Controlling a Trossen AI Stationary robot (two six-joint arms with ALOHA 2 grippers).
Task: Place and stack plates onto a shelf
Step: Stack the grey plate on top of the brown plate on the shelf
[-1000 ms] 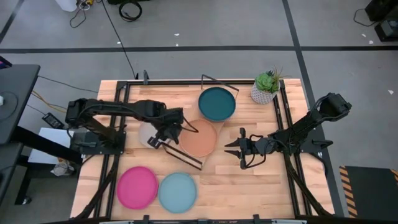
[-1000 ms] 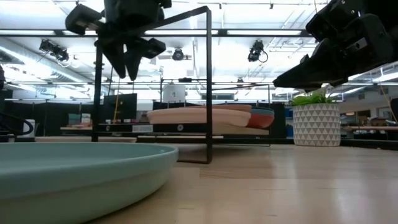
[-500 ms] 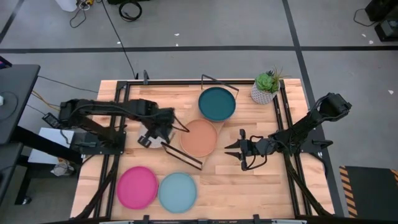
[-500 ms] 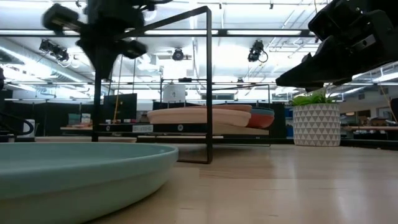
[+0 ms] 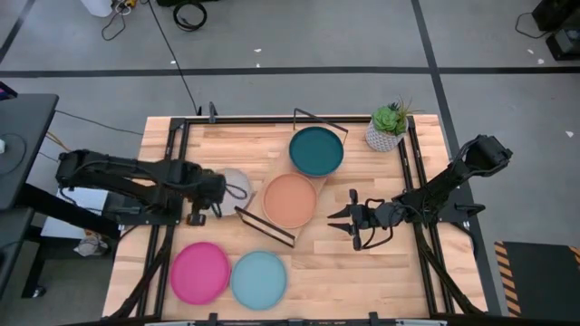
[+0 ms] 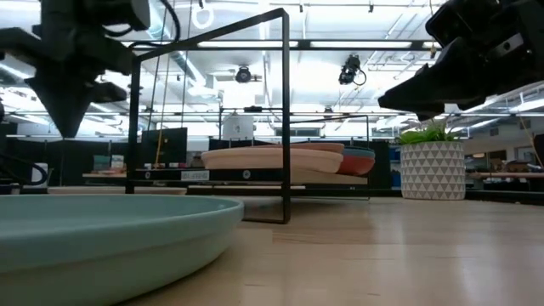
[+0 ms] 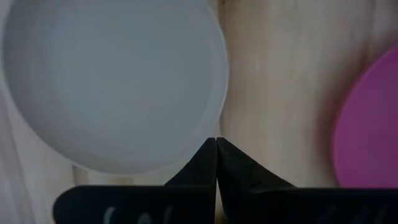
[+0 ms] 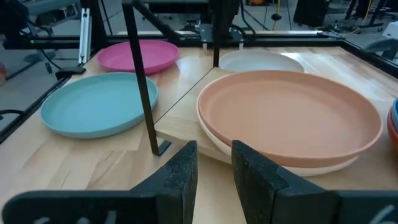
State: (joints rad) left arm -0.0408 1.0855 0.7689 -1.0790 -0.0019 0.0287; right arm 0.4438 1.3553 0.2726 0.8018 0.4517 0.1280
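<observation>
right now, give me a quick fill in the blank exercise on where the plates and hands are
1. The peach plate lies on the shelf on top of a ___ plate.
2. The teal plate lies nearest the potted ___.
3. The left hand, fingers shut, hangs beside the ___ plate.
4. Beside the light blue plate at the table's front lies a ___ plate.

Missing words: cream; plant; grey; pink

1. Peach plate (image 5: 289, 200) lies stacked on a cream plate (image 8: 214, 144) on the shelf (image 5: 268, 227).
2. Dark teal plate (image 5: 316, 150) sits beside it.
3. Grey plate (image 5: 237, 185), pink plate (image 5: 199, 273) and light blue plate (image 5: 259, 279) lie flat on the tabletop.
</observation>
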